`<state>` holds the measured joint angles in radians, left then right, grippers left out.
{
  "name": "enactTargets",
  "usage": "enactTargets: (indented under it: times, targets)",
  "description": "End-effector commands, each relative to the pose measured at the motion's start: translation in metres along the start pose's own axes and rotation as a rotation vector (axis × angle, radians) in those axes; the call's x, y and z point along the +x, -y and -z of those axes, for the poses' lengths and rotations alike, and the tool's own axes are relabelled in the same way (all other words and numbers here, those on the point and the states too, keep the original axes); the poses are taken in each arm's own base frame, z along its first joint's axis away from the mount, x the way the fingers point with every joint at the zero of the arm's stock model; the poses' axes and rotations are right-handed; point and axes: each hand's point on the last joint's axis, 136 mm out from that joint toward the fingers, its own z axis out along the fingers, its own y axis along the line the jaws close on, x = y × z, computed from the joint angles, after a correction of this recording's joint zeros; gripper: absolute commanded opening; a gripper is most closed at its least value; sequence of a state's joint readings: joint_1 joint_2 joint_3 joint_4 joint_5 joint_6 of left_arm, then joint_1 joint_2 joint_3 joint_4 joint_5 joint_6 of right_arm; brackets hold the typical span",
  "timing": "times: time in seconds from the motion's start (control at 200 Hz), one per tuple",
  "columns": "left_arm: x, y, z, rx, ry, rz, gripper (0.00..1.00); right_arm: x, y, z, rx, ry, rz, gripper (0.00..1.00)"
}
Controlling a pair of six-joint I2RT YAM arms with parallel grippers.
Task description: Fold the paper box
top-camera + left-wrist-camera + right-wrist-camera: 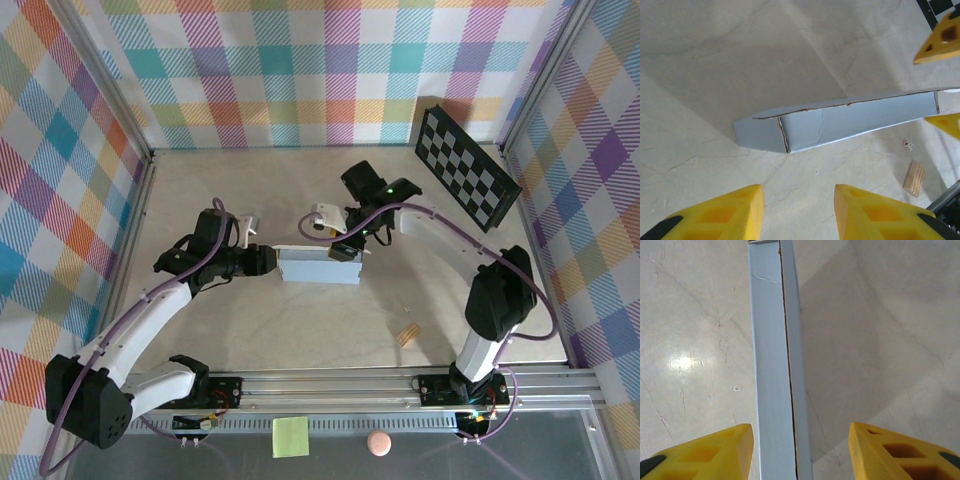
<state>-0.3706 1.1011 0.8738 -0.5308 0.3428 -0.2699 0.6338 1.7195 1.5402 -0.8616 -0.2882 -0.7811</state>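
Paper box [318, 266] sits in the middle of the surface [300, 340] as a long flat grey box with an arm at each end, which I read as bracing it so the end flaps can be tucked. Left pincer [797, 192] is apart and empty, aimed at the box's left end where a flap seam shows, just short of contact. Right pincer [800, 432] is apart too, straddling the right end lengthwise: clear gap on one side, the other finger [715, 450] sits just beside the wall, can't tell if it touches.
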Motion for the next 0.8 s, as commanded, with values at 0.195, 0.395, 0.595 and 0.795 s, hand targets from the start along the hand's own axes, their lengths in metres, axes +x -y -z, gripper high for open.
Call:
enactTargets:
  times: [0.195,0.395,0.595,0.795]
  targets:
    - [-0.005,0.004,-0.018,0.036,-0.022,0.006,0.37,0.026,-0.009,0.021,-0.007,0.013,-0.088,0.44]
    - [-0.009,0.004,-0.024,0.041,-0.025,0.007,0.34,0.043,-0.008,0.025,0.019,0.014,-0.119,0.38]
    - [-0.014,0.008,-0.03,0.064,-0.02,0.019,0.34,0.055,-0.004,0.023,0.027,0.0,-0.138,0.34]
    - [-0.01,0.003,-0.039,0.057,-0.045,0.034,0.31,0.06,-0.004,0.016,0.01,0.0,-0.146,0.3]
